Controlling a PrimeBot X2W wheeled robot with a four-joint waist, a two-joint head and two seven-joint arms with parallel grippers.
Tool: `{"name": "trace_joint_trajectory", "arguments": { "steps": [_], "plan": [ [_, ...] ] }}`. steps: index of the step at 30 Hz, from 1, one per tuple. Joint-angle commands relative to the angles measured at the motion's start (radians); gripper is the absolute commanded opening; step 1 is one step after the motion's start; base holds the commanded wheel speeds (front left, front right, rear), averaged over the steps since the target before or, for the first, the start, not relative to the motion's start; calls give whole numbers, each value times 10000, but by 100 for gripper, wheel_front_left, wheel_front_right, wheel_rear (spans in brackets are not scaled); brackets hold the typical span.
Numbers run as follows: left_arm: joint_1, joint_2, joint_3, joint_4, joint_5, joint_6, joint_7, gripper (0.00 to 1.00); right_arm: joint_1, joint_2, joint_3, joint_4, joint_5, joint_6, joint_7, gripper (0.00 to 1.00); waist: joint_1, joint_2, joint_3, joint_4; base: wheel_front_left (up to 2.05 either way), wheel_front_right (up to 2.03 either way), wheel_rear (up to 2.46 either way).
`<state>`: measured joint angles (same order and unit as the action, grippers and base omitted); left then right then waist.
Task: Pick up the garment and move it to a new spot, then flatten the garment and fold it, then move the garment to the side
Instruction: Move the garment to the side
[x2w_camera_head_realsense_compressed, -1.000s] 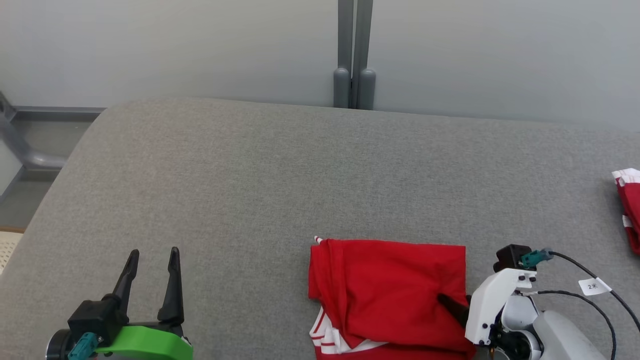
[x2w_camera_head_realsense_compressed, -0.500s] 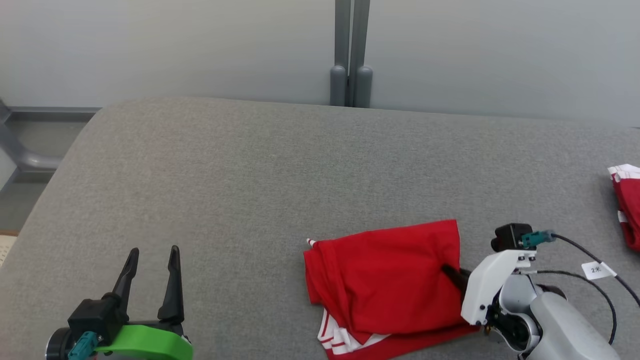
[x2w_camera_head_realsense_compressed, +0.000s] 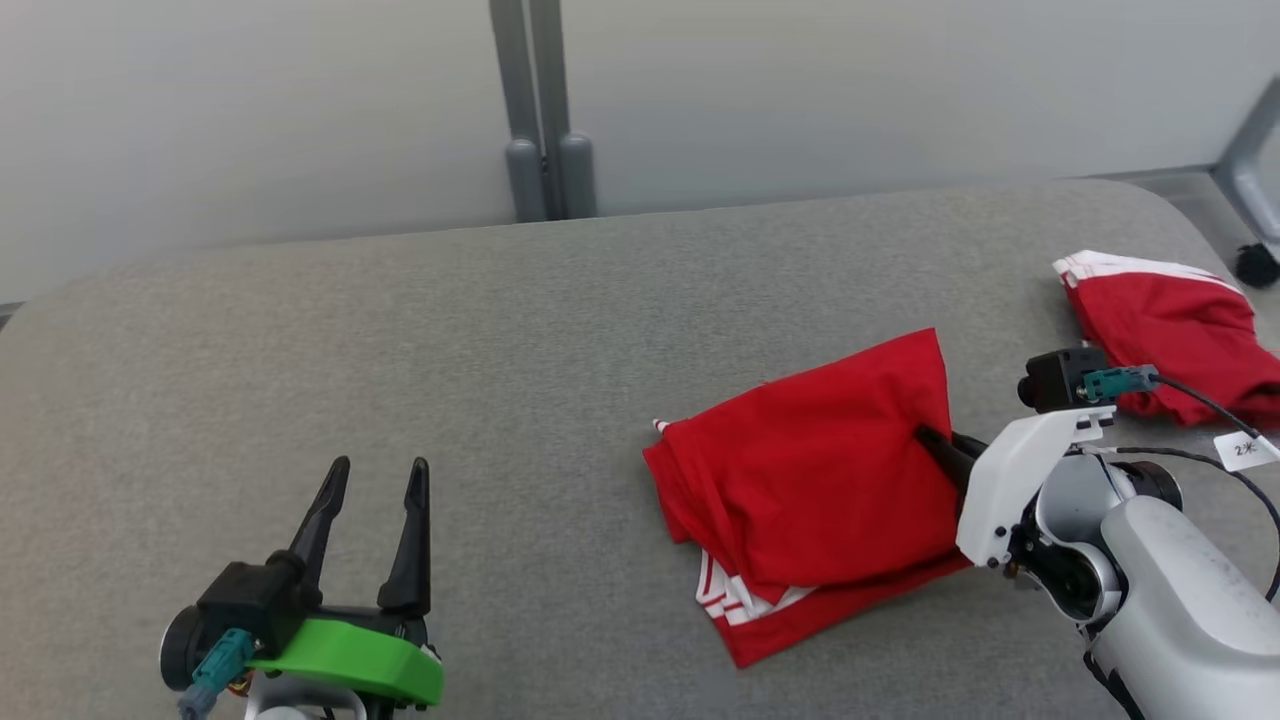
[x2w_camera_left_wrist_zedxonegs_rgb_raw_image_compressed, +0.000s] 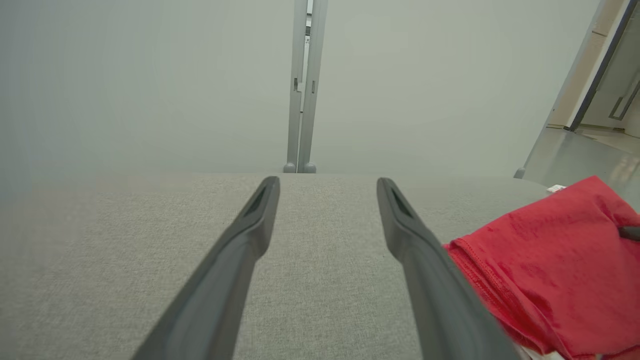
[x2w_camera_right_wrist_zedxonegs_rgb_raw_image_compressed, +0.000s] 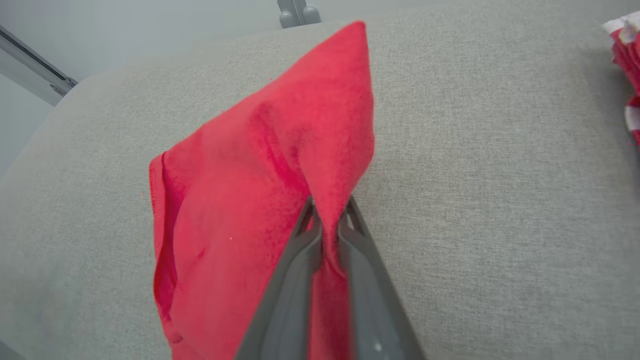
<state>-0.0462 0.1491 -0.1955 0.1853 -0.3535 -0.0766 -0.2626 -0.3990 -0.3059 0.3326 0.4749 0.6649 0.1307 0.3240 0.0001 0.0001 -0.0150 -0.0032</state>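
Head view, task item: the folded red garment (x2w_camera_head_realsense_compressed: 820, 480) lies on the grey padded surface (x2w_camera_head_realsense_compressed: 450, 330), right of centre, with white-striped trim showing at its near edge.
Head view, right gripper (x2w_camera_head_realsense_compressed: 935, 442): a dark finger is tucked into the garment's right edge, and the far right corner rides a little above the surface.
Head view, left gripper (x2w_camera_head_realsense_compressed: 380, 468): fingers spread wide, holding nothing, well apart from the garment at the lower left.
Head view, neighbour: a second red garment (x2w_camera_head_realsense_compressed: 1160, 320) lies near the surface's far right end.
Head view, containers: none hold the garment; it rests straight on the padding.
Left wrist view: the two parted fingers frame bare surface, with the red garment (x2w_camera_left_wrist_zedxonegs_rgb_raw_image_compressed: 545, 265) just beside the right-hand finger.
Right wrist view, grip: both fingers are closed on a narrow ridge of red cloth (x2w_camera_right_wrist_zedxonegs_rgb_raw_image_compressed: 327, 220), and fabric tents up from the pinch.
Risk, unfolding: the pinch may take only the top layers, so a sideways drag could peel the fold open.
Risk, slip: thin cloth in a narrow pinch could pull free.
Risk, pile-up: a move to the right could push it into the second garment.
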Motion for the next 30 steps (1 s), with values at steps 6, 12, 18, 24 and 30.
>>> {"name": "trace_joint_trajectory", "arguments": {
  "steps": [6,12,18,24,30],
  "plan": [
    [-437,-96,-140,85,225,-145,-23,100,-296,-310,268,-374,128,-1,-109,0,-1,-1,426,-1994,0,0,0],
    [-617,-81,-130,117,250,-199,-23,100,-473,-485,381,-587,226,-1,-231,0,-1,-1,667,-2757,0,0,0],
    [-777,76,-68,68,312,-223,-23,100,-773,-571,566,-729,162,-1,-592,0,-1,-1,1060,-3048,0,0,0],
    [-1062,246,-163,61,373,-277,17,100,-1651,-786,940,-618,141,-1,-1025,0,-1,-1,1660,-2821,0,0,0],
    [-1407,514,-176,-12,388,-297,154,100,-3122,-1188,1249,-143,425,-1,-1433,0,-1,-1,2499,-2427,0,0,0]
  ]
}}
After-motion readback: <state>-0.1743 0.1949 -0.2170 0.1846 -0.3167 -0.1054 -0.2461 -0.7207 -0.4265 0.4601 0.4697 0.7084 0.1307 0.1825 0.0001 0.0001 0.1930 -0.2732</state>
